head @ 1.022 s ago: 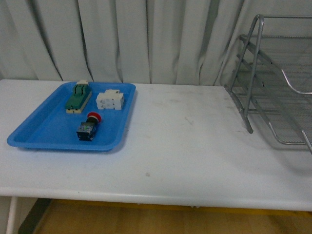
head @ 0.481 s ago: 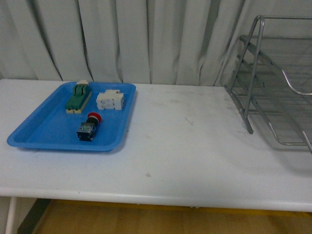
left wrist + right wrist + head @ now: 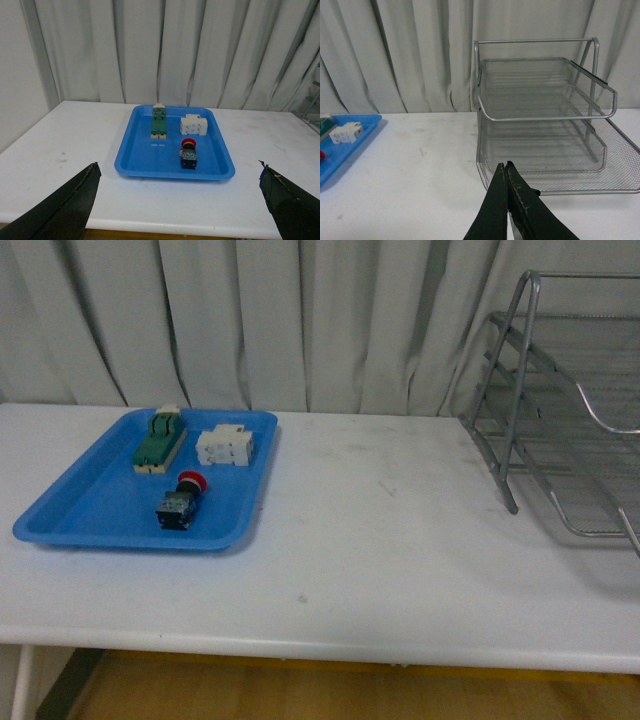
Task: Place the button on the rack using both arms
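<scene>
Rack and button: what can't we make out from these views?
1. rack: front view, its right part is cut off by the picture's edge.
2. button: small in the front and left wrist views; body markings unreadable.
3. left gripper: left wrist view shows only two finger ends at the corners; the rest is out of frame.
4. right gripper: right wrist view, base cut off by the edge.

light: even, soft, diffuse | shadows: faint | focus: front view slightly soft | glare: none

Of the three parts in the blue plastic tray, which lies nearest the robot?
The small push-button switch with red mushroom cap and dark body; the green-topped block and white block sit side by side farther back.
</scene>
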